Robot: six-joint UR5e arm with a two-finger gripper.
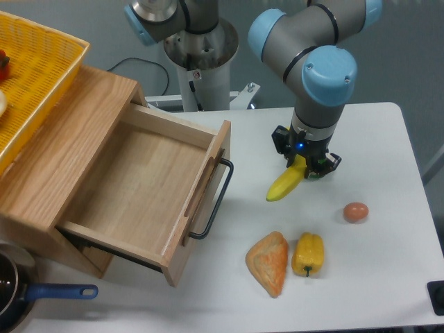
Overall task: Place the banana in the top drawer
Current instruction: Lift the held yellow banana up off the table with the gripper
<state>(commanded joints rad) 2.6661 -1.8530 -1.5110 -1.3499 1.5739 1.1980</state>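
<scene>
While clamped between the fingers of the gripper [305, 168], banana [286, 185] hung tilted, lower tip toward the drawer side, over the white table [374, 132]. Jaws closed on its upper end. Top drawer [142, 184] pulled wide open from the wooden cabinet [52, 163], black loop handle [214, 201] facing the banana, nothing seen inside. No readable writing or brand anywhere; small label on the arm base too blurred. Pastry [269, 262], yellow pepper [308, 254] and egg [356, 212] lay on the table. Yellow basket [38, 76] sat atop cabinet; blue-handled pan [28, 295] at bottom left. Grey floor behind.
</scene>
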